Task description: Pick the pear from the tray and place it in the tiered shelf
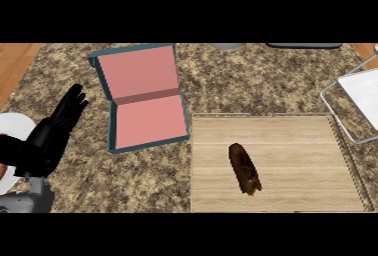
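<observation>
Left hand (50,137) is parked low left, fingers straight, holding nothing. Pear (244,168), dark and longish, lies on the tray (303,150) well right of those fingers, untouched. Shelf (144,102) sits just right of the fingertips, further back. Pick hasn't started I'd say, next up is a reach and grab

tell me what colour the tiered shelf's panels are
Tiered shelf panels: pink, teal frame; head view.

Speckled brown counter (258,85); white panel (365,92) in grey wire frame at right edge, possibly rack.
</observation>
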Available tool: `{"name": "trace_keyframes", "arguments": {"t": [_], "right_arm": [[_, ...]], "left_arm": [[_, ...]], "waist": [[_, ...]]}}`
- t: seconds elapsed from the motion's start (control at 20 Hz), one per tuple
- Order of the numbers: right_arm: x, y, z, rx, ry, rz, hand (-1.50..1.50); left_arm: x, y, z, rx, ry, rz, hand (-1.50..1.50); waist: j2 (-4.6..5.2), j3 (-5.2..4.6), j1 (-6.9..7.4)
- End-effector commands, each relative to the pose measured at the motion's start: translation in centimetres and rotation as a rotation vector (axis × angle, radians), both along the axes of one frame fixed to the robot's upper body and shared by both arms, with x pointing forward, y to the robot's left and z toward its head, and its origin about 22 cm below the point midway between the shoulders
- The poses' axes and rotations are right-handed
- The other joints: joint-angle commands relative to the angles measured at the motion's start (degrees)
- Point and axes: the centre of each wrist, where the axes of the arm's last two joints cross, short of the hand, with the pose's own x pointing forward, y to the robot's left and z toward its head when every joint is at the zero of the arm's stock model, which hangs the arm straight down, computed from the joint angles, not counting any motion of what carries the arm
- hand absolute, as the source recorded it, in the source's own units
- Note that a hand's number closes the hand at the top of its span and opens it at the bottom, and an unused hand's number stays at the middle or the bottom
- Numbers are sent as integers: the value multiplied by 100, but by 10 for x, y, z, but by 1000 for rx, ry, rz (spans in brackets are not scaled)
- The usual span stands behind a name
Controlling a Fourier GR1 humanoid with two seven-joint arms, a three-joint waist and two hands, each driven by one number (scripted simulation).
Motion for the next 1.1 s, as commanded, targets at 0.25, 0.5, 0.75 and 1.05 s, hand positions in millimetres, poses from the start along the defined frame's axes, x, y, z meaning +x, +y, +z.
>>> {"name": "trace_keyframes", "arguments": {"t": [0.25, 0.5, 0.75, 1.05], "right_arm": [[17, -31, -33, -156, 224, 67, 150], [26, -43, -71, -102, 213, -47, 150], [17, -68, -44, 33, 69, -287, 150], [-3, -88, -37, -634, 232, -483, -150]], "left_arm": [[-9, 0, 6, 2, -7, -15, 0], [-14, -7, 4, 0, 1, -2, 0], [2, 1, 3, 4, -15, 7, 0], [-3, -11, -5, -12, 2, -21, 0]], "waist": [[-8, 2, -18], [-13, 4, -34], [-13, 3, -84], [43, -10, 70]]}}
